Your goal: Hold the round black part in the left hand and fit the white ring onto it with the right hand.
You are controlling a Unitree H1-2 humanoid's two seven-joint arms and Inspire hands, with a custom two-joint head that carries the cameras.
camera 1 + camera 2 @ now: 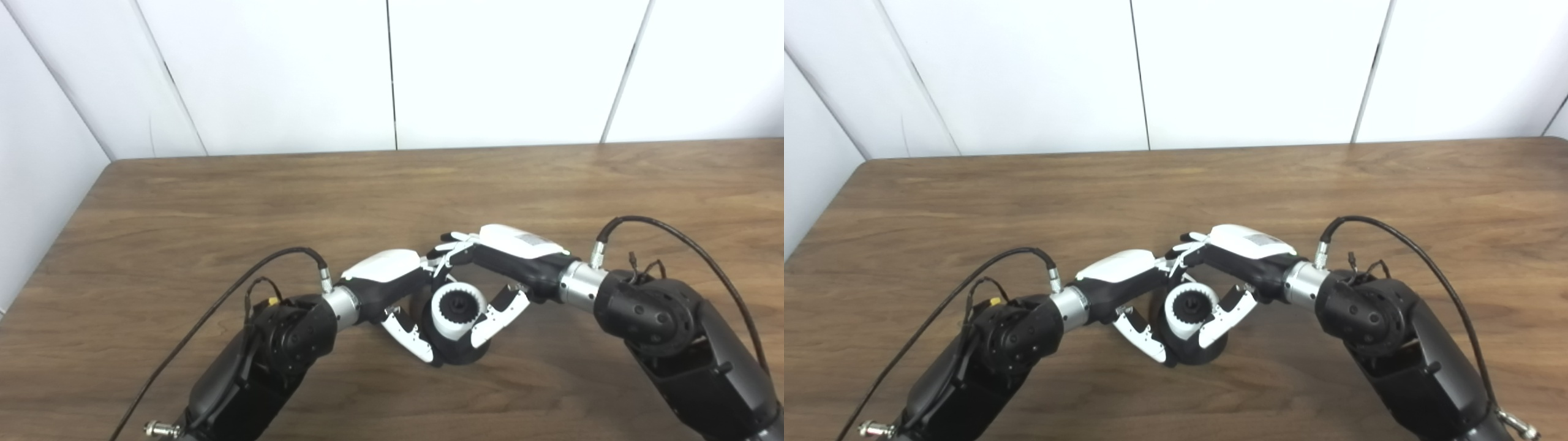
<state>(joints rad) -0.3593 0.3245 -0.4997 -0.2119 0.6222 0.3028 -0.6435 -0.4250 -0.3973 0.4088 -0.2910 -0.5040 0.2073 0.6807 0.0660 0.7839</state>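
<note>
The round black part [460, 352] rests low over the wooden table [392, 196] near its front middle. My left hand [392, 288] is shut on it, thumb against its lower left side. The white ring [458, 309], toothed on its inner rim, sits on top of the black part around its dark hub. My right hand [499, 269] is shut on the ring, its thumb pressing the ring's right side and its fingers curled over the far side. In the right eye view the ring [1188, 309] and black part [1193, 350] show the same way.
Black cables [269, 263] loop off both wrists above the table. White wall panels [392, 73] stand behind the table's far edge. The table's left edge runs diagonally at the picture's left.
</note>
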